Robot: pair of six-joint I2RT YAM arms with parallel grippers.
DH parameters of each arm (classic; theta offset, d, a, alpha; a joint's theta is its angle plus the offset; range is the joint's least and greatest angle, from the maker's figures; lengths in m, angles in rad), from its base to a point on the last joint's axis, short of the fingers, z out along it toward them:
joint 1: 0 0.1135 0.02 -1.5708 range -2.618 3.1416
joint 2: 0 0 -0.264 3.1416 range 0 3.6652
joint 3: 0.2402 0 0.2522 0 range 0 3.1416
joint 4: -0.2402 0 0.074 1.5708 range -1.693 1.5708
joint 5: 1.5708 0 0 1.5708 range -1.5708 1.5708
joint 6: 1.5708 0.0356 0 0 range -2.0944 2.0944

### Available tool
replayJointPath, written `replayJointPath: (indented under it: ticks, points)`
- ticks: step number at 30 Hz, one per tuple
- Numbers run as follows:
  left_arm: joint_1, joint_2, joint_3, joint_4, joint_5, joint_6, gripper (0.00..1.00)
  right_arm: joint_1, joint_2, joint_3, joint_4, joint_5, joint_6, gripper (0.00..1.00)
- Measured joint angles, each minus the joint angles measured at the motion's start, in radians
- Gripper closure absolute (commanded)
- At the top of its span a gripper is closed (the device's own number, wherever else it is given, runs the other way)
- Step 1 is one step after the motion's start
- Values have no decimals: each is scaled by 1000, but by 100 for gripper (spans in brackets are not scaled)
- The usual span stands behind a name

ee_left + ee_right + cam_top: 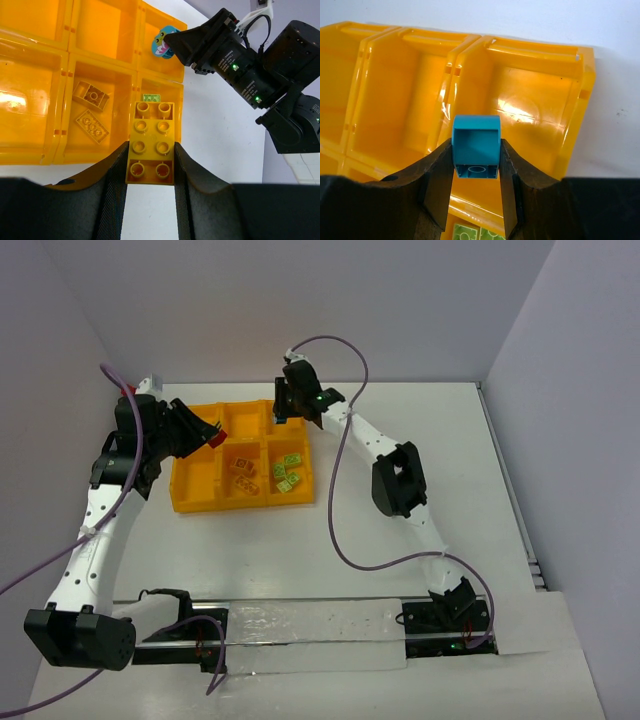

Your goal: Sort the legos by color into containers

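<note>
My left gripper (150, 156) is shut on a yellow brick (152, 131) whose near end looks reddish. In the top view the gripper (207, 432) hovers over the far left compartment of the orange-yellow tray (196, 502), with a red piece (216, 437) at its tip. My right gripper (476, 150) is shut on a light blue brick (476, 140) above the far right compartment (540, 105). It shows in the top view (284, 408) too. Yellow bricks (242, 472) lie in the near middle compartment. Lime green bricks (289, 472) lie in the near right one.
The white table (400, 540) carries the tray left of centre. The right arm's elbow (399, 480) stands right of the tray. Purple cables (340, 510) loop over the table. A grey wall runs along the left side. The arm bases sit on a rail (300, 625) at the near edge.
</note>
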Motion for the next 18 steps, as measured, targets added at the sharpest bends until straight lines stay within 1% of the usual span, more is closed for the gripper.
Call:
replayJointPath:
  ticks: [1,3,5,9,13,15,18]
  points:
    - [1,0,0,0,0,0,100,0,4,0,0,0,0,46]
    - [2,0,0,0,0,0,100,0,10,0,0,-2,-1,28]
    - [2,1,0,1,0,0,100,0,12,0,-2,-7,-9,22]
    - [3,10,-1,10,12,-1,100,0,4,-8,1,-12,-15,21]
    - [4,56,-1,37,54,1,100,2,-41,-44,-1,-31,-19,23]
    - [12,91,0,54,99,7,100,2,-103,-105,7,-67,-23,23]
    - [42,139,-1,82,199,15,100,2,-263,-263,24,-142,-24,22]
